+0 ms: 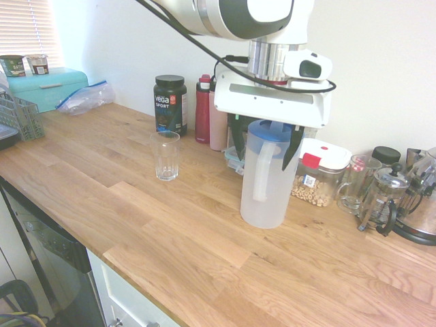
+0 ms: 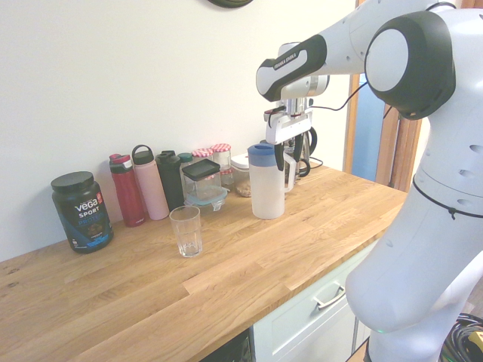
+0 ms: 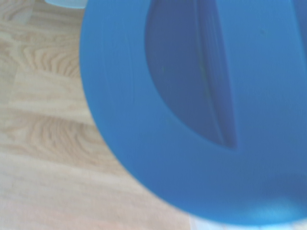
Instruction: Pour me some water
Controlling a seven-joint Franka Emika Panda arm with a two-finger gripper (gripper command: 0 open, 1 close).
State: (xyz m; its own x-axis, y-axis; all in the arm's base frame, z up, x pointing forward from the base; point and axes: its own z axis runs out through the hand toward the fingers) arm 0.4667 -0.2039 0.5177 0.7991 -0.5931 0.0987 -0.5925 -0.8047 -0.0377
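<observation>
A translucent water pitcher [image 1: 264,194] with a blue lid [image 3: 192,120] and white handle stands on the wooden counter [image 1: 136,218]. An empty clear glass [image 1: 165,155] stands to its left, well apart; the second exterior view also shows the glass [image 2: 186,231] and pitcher [image 2: 266,188]. My gripper [image 1: 266,142] hangs at the pitcher's handle side, open, with one dark finger [image 1: 238,139] on each side of the handle. In the second exterior view the gripper [image 2: 290,151] sits at the pitcher's upper right, by the handle. The wrist view is filled by the blurred lid.
Along the wall behind stand a black protein tub [image 1: 169,104], red and pink bottles [image 1: 210,112], jars and a lidded food box [image 1: 321,170]. A glass mug [image 1: 354,182], French press [image 1: 381,199] and kettle [image 1: 422,214] crowd the right. A teal bread box [image 1: 48,87] is far left.
</observation>
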